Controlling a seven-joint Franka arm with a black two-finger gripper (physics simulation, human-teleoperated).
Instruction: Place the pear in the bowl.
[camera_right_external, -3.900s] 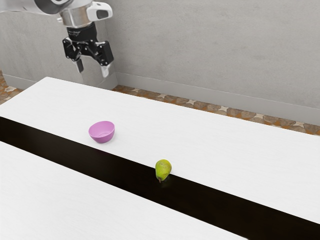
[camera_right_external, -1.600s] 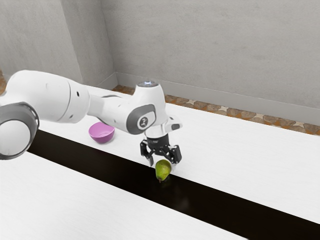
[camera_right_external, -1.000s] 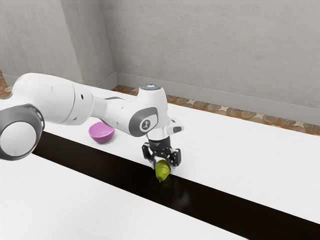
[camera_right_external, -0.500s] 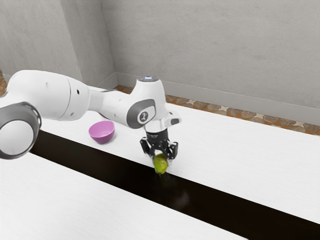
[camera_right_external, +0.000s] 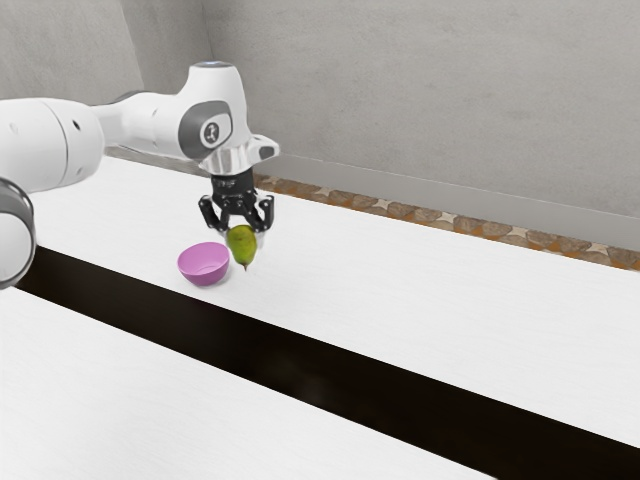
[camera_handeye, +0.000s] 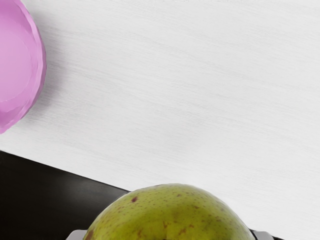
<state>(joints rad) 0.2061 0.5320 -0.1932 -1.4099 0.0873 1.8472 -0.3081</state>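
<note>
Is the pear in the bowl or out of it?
Out: the gripper holds the pear off to one side of the bowl, with white tabletop between them in the wrist view.

One pear (camera_right_external: 242, 249), one bowl (camera_right_external: 204, 265), one gripper (camera_right_external: 243, 237), one arm (camera_right_external: 152, 122), one table (camera_right_external: 430, 310)
</note>
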